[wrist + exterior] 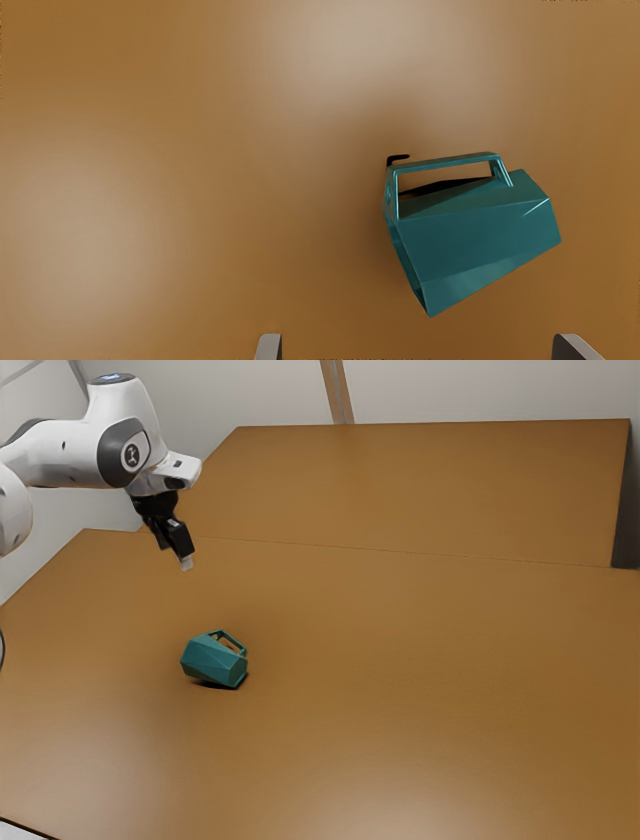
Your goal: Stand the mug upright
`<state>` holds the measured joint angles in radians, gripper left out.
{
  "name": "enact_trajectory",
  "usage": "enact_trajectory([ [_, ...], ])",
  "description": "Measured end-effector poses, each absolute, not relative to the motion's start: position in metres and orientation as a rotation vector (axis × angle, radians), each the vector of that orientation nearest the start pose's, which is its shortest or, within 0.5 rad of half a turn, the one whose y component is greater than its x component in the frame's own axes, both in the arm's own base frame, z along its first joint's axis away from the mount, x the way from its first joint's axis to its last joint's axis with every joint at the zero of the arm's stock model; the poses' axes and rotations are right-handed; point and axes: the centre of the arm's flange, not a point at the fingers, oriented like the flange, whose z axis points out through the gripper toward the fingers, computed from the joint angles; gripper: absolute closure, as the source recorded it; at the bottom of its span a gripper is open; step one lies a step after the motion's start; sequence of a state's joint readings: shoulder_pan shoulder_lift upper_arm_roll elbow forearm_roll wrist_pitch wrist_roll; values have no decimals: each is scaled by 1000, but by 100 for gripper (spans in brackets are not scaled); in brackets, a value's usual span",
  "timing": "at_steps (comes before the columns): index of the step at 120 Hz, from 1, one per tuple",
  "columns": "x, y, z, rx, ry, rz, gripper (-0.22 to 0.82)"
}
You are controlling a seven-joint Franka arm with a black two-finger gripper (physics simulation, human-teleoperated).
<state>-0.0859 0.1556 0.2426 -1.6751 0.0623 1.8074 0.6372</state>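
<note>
Mug (214, 659), teal and faceted, lying on its side on the tabletop (400, 690), with its handle (445, 162) along one flank and its mouth (407, 262) at the broader end. The walls look stiff and hollow, so a light to moderate load is probable; whether they are brittle cannot be told. The sheen suggests a smooth surface, and the body's taper could let a squeeze slide toward the narrow base. The best hold is probably across opposite facets near mid-body, which leaves room for the turn onto the base; the angular handle offers a thinner alternative but may let the body swing. The handle is also the likeliest obstruction to a grip across the body. Hand (187, 563): above and apart from the mug, its fingers (269, 347) set wide with nothing between them. Beyond the tabletop rises a pale wall (480, 390).
</note>
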Motion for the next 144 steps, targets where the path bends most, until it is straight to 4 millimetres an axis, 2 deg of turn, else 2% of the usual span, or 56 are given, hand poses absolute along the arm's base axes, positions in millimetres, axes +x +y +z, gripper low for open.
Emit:
enact_trajectory([
  [20,593,103,510,-3018,619,66,1],
  [24,589,111,502,-3068,570,62,1],
  [34,571,141,467,-3270,395,64,0],
  [41,562,151,447,-3378,300,59,0],
  [52,557,151,421,-3496,215,63,0],
  [68,560,157,385,-3604,127,92,0],
  [93,558,174,345,-3677,48,151,0],
  [115,556,177,318,-3737,9,197,0],
  [144,556,169,303,-3787,14,219,23],
])
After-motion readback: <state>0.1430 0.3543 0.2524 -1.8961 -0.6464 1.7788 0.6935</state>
